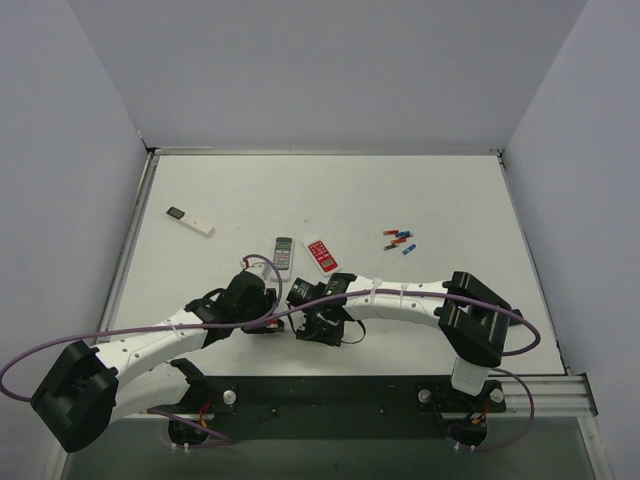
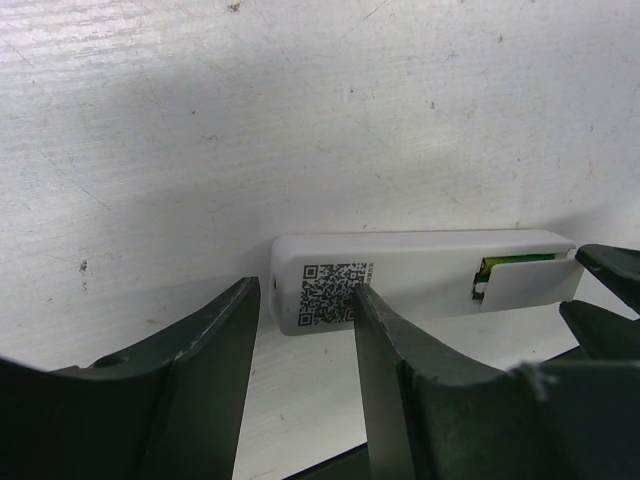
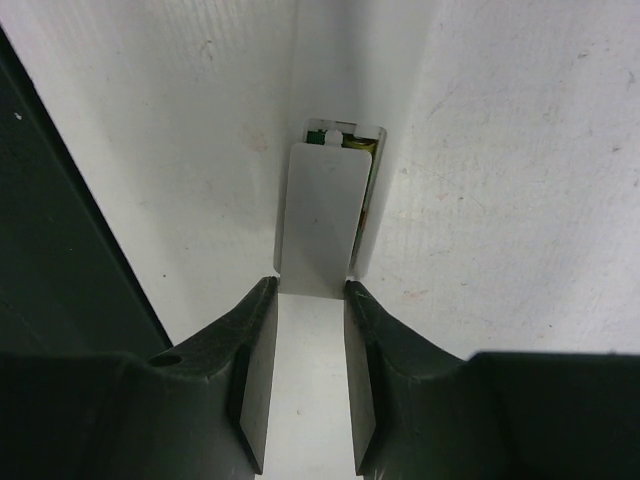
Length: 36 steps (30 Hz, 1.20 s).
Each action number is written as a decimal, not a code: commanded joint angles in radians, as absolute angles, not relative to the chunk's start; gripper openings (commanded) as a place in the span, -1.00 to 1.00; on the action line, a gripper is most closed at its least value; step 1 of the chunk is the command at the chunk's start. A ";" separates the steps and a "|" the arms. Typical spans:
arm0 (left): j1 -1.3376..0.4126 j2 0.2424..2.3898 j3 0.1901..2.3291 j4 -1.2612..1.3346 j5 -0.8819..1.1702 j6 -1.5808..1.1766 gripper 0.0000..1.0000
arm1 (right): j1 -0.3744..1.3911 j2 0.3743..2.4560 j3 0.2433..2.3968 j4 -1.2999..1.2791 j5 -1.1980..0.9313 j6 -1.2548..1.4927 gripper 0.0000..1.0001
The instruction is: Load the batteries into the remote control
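Right gripper (image 3: 305, 295) clamps battery cover by long edges; left gripper (image 2: 305, 290) unclenched near remote's 9 o'clock end. Probably light, slick; half-slid cover (image 2: 525, 285) looks flimsy.

My fingers (image 2: 400, 390) hide part of the remote control (image 2: 420, 270); batteries (image 1: 400, 240) right of it look too tiny to count.
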State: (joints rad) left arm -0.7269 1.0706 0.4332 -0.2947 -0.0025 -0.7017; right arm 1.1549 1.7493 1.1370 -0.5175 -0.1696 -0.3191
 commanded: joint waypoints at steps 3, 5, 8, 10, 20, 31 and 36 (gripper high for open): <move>-0.733 1.051 0.434 -0.268 0.000 -0.703 0.05 | 1.160 1.753 1.164 -0.551 -0.063 -0.293 -1.00; -0.733 1.049 0.434 -0.267 0.000 -0.704 0.05 | 1.158 1.747 1.163 -0.551 -0.061 -0.293 -0.99; -0.733 1.049 0.436 -0.267 0.000 -0.703 0.05 | 1.161 1.749 1.164 -0.549 -0.078 -0.293 -0.99; -0.733 1.048 0.436 -0.268 0.000 -0.704 0.05 | 1.161 1.747 1.164 -0.552 -0.095 -0.296 -0.98; -0.733 1.042 0.436 -0.270 0.000 -0.706 0.05 | 1.177 1.758 1.169 -0.563 -0.152 -0.287 -0.97; -0.733 1.040 0.434 -0.272 0.000 -0.706 0.05 | 1.170 1.772 1.170 -0.563 -0.084 -0.268 -0.92; -0.733 1.042 0.433 -0.272 0.000 -0.707 0.05 | 1.170 1.766 1.170 -0.566 -0.101 -0.275 -0.88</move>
State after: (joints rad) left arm -0.7277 1.0584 0.4324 -0.2947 -0.0025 -0.7025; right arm 1.1675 1.7653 1.1446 -0.5240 -0.1127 -0.2813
